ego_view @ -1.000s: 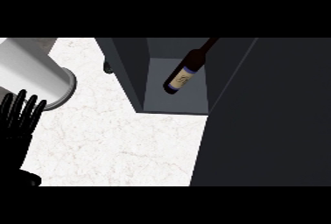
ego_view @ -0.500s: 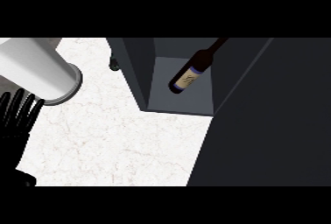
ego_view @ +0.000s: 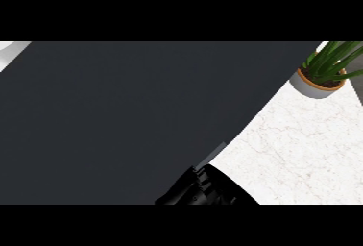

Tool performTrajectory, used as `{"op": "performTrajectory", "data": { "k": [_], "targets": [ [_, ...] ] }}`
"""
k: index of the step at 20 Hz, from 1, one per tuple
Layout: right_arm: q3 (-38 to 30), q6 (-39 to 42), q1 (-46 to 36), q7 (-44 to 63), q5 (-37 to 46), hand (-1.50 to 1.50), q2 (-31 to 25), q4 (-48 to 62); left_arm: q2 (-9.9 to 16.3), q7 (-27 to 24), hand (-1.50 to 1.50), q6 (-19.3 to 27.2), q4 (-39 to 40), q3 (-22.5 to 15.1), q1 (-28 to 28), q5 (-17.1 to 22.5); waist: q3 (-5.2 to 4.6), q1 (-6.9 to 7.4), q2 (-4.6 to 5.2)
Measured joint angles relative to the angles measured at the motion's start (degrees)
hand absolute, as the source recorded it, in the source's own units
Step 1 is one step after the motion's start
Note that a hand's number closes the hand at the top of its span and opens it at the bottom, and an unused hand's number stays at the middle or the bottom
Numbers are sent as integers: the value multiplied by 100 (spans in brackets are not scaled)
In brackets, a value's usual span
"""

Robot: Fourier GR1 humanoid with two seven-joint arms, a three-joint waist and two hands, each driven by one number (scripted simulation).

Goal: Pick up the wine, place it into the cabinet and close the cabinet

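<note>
Right hand (ego_view: 202, 190) against cabinet (ego_view: 127, 110); wine hidden.

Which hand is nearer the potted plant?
Right, it seems: the right hand sits at the lower edge, below-left of the plant, by the dark cabinet panel. The left hand is out of view.

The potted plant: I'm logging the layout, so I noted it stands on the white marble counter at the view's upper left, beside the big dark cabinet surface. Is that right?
Not quite. The head view shows the potted plant at the upper right, not the upper left. The rest holds: it stands on the white marble counter, beside the big dark cabinet surface.
</note>
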Motion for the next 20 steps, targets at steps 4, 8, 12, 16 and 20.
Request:
{"op": "performTrajectory", "data": {
  "k": [4, 8, 12, 16, 20],
  "targets": [
    [-318, -283, -1231, 287, -206, 150, 597, 1083, 8, -22, -150, -107, 118, 159, 71, 38, 15, -110, -10],
    [-657, -500, -2098, 22, -646, 150, 826, 2213, -30, -22, -150, -178, 288, 249, 8, -41, 26, -181, -6],
    [-976, -506, -2565, -265, -1116, 150, 919, 2999, -59, 61, -150, -187, 202, 382, 73, -53, 31, -235, -14],
    [-1284, -369, -2572, -522, -1373, 150, 955, 3482, -123, 50, -150, -280, 313, 497, 44, -168, 33, -292, -19],
    [-1468, -216, -2591, -886, -1485, 150, 970, 4108, -102, 113, -150, -516, 574, 678, -79, -158, 34, -315, -19]
  ]
}}
